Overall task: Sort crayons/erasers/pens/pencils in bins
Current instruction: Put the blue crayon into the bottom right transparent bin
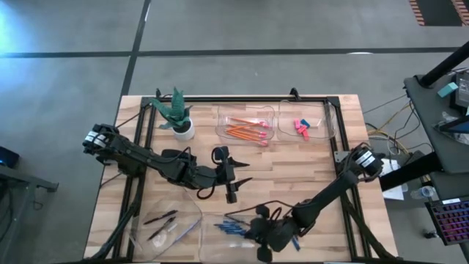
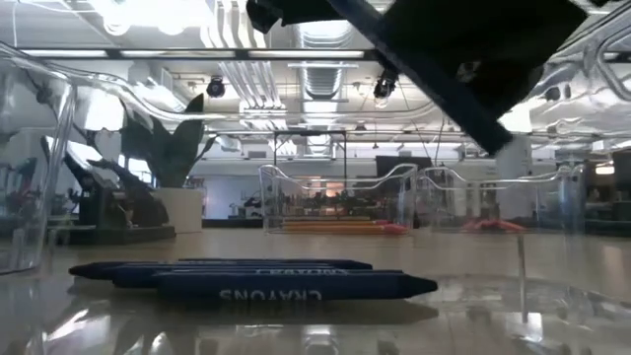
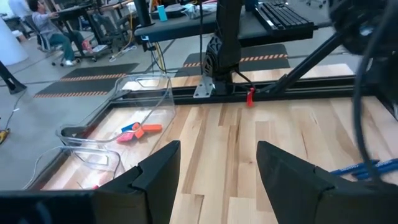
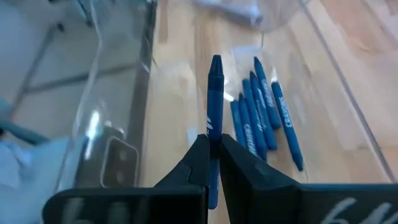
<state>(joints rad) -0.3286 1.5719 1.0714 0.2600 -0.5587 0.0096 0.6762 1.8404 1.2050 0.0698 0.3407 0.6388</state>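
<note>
My right gripper (image 4: 213, 142) is shut on one dark-blue crayon (image 4: 215, 93), above the near-centre bin (image 1: 220, 220) where several more crayons (image 4: 261, 109) lie flat on the bin's floor; the low view shows them close up (image 2: 266, 278). My left gripper (image 1: 233, 176) hangs open over bare wood at the table's middle, its fingers (image 3: 158, 171) holding nothing. Orange pencils (image 1: 248, 130) lie in a far bin, pink and blue erasers (image 1: 301, 127) in the bin to its right, and dark pens (image 1: 163, 222) in the near-left bin. My right gripper pinches the crayon between its two fingers at a spot along its shaft (image 4: 214, 134). The crayon lies across the fingers, and its pointed end (image 4: 216, 62) sticks up above them. It is lifted clear, held at a slant above the crayons in the bin.
A potted green plant (image 1: 178, 116) stands at the far left. A black frame (image 1: 242, 98) runs along the table's far edge and sides. Bare wood lies between the far bins and the near bins.
</note>
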